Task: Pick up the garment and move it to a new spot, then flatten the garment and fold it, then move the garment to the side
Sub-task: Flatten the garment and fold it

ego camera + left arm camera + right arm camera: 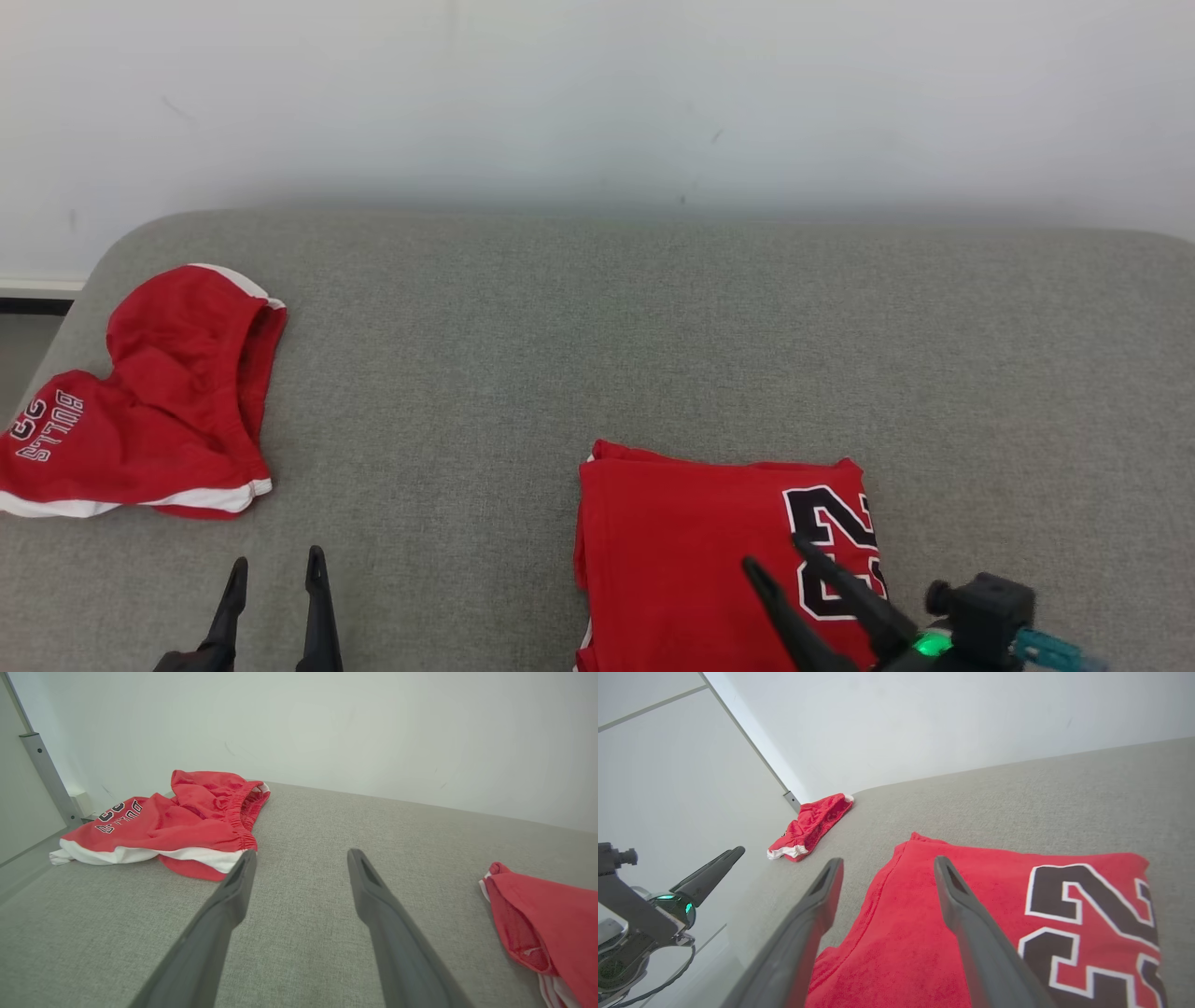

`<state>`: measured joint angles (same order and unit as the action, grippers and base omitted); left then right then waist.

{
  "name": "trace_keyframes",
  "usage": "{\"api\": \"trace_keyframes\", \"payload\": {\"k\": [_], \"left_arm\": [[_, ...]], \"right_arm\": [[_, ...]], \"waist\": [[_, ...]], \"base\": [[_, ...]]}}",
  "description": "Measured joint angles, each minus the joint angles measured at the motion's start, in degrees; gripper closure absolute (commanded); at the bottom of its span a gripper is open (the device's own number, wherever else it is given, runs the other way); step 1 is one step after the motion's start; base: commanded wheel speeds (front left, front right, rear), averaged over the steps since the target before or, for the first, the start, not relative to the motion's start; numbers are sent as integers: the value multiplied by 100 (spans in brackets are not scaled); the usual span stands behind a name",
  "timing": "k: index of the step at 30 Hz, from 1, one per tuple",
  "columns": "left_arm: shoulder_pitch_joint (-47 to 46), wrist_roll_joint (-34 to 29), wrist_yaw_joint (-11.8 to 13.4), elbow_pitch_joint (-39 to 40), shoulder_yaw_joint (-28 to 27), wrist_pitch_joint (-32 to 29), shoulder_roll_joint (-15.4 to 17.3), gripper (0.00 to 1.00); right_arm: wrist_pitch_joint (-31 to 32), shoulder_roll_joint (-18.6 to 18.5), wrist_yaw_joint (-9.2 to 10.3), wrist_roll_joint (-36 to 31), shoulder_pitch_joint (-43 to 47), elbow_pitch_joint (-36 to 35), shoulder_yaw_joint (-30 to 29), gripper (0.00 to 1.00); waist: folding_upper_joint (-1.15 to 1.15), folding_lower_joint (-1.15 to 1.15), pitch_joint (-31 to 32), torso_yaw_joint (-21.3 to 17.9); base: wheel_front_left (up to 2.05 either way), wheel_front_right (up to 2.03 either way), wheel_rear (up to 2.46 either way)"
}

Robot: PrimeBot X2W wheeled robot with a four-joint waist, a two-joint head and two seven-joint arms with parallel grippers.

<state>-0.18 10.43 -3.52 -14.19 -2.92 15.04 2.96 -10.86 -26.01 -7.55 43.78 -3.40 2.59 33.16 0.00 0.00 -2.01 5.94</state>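
Two right fingers (pixel 976 938) apart, over folded jersey (pixel 896 933)

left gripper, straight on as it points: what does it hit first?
Either the crumpled red shorts with white hem or the white wall: the left gripper, jaws open, points along the grey fabric surface, one finger lined up with the hem's near corner. Height unclear; if it clears them, the white wall is next.

Red shorts (pixel 159 401) with white trim and "BULLS" lettering lie crumpled at the left edge of the head view, on a grey fabric surface (pixel 560 317). A white wall (pixel 597 93) runs across the top. A grey metal post (pixel 44 772) stands at the upper left of the left wrist view.
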Motion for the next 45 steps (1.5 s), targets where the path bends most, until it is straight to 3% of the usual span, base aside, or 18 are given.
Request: {"api": "trace_keyframes", "payload": {"k": [12,17,25,35,45], "left_arm": [[86,-30,1,109,-41,0,12,0],[128,-67,14,203,-76,1,32,0],[288,-348,149,421,-54,0,154,0],[453,-512,265,467,71,-10,245,0],[518,-578,325,547,124,-26,359,0]], "right_arm": [[-389,988,0,-1383,550,-49,-2523,0],[-414,1305,0,-2050,804,-242,-3020,0],[-425,1791,0,-2532,1077,-412,-3415,0],[-427,1987,0,-3199,1231,-302,-3430,0],[-427,2106,0,-3328,1241,-168,-3446,0]], "waist": [[0,0,105,-324],[0,0,163,-471],[0,0,269,-660],[0,0,410,-745],[0,0,465,-699]], "base": [[0,0,0],[0,0,0],[0,0,0],[0,0,0],[0,0,0]]}}
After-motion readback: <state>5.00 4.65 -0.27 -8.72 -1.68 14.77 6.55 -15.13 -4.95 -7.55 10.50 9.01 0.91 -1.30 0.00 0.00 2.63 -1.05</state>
